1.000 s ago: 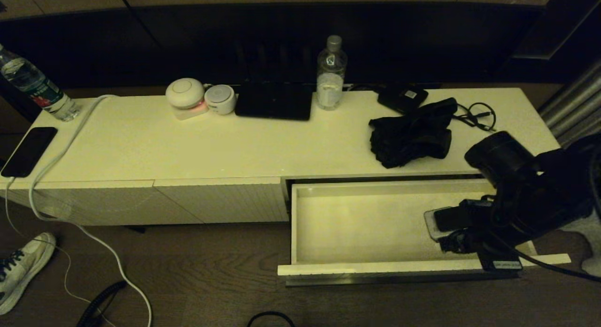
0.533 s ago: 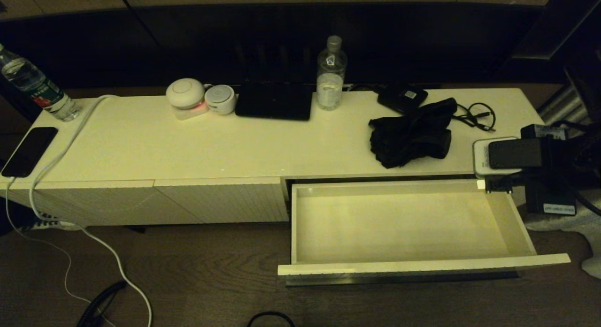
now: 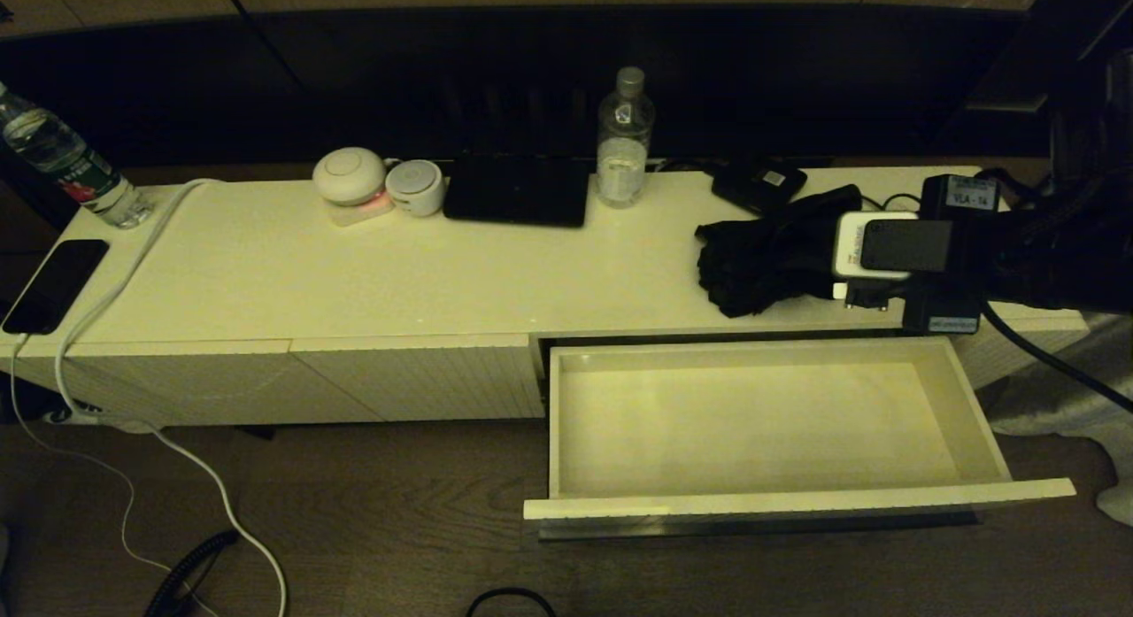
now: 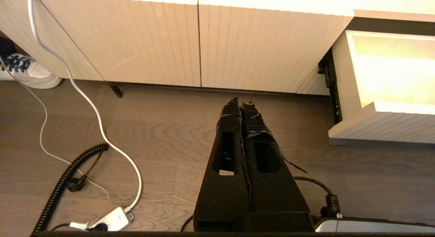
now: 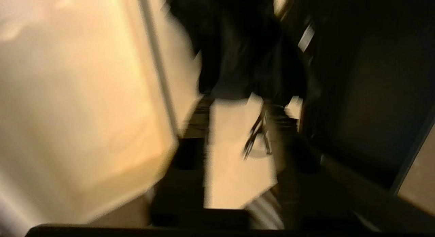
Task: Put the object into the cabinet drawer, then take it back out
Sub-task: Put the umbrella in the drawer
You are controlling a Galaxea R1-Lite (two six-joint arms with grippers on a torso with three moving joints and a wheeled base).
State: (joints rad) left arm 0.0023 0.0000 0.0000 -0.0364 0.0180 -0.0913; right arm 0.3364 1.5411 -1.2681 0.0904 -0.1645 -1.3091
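Soft black folded fabric bundle (image 3: 768, 261) lies on cabinet top behind open, empty cream-white drawer (image 3: 752, 422). Right gripper (image 5: 238, 128), fingers apart, reaches toward it; risk: snagging thin black looped cable (image 3: 894, 212). Left gripper (image 4: 242, 104) fingers together, parked over floor.

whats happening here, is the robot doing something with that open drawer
The cabinet drawer stands pulled open with nothing in it. The black fabric bundle lies on the cabinet top, and the right end effector, fingers open, reaches toward its right end. The left end effector hangs shut over the floor, in front of the closed cabinet panels.
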